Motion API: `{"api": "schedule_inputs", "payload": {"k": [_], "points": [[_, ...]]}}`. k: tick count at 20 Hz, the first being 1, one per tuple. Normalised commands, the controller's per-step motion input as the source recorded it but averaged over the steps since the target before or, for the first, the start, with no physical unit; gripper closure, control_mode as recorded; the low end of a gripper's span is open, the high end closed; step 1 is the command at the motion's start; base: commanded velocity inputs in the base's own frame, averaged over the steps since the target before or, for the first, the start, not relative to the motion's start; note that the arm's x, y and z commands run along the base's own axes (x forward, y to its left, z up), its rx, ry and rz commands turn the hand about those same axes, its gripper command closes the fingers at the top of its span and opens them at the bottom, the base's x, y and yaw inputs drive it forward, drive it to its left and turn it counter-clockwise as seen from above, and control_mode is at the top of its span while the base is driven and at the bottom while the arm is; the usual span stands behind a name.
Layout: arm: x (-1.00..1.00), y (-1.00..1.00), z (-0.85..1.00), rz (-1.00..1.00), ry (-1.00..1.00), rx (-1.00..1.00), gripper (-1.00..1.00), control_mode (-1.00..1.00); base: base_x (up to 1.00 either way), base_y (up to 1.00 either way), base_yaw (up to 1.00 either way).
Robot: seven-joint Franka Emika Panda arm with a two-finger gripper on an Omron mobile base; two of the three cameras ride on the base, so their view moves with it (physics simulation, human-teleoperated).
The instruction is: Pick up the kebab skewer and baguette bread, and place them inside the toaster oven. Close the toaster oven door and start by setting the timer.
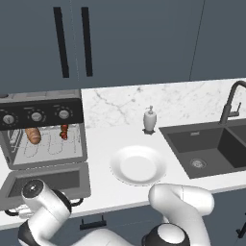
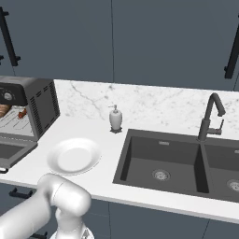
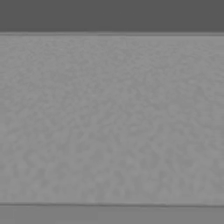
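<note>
The toaster oven (image 1: 43, 127) is standing at the left end of the counter (image 1: 105, 139), against the marble back wall. The toaster oven door (image 1: 45, 185) is lying folded down flat toward the counter's front edge, its bar handle just short of that edge. Inside, the baguette bread (image 1: 33, 135) is resting on the wire rack toward the left, and the kebab skewer (image 1: 64, 131) is sitting on the same rack to its right, apart from the loaf. Both items are also showing in the right base view, the loaf (image 2: 3, 109) just left of the skewer (image 2: 21, 113).

The arm's wrist is hanging low at the counter's front edge, just in front of the lowered door. The gripper itself is hidden below the wrist; going by its opening, the jaws are standing wide and released, holding nothing.

A white plate (image 1: 138, 165) is sitting mid-counter near the front edge, between the oven and the sink (image 1: 206, 146). A soap dispenser (image 1: 150, 119) is standing behind the plate.
</note>
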Motion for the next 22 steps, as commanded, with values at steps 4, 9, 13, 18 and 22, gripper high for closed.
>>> {"api": "schedule_inputs", "payload": {"k": [4,9,13,18,22], "points": [[1.0,-0.46,0.26,0.03,-0.06,0.02,-1.0,-1.0,0.0,0.0,0.0],[1.0,-0.43,0.47,0.01,-0.04,0.05,-1.0,-1.0,0.0,0.0,0.0],[1.0,-0.36,0.47,0.03,-0.07,0.05,-1.0,-1.0,0.0,0.0,0.0],[1.0,-0.43,0.48,0.05,-0.16,0.03,-1.0,-1.0,0.0,0.0,0.0],[1.0,-0.47,0.55,0.09,-0.24,0.05,-1.0,-1.0,0.0,0.0,0.0]]}}
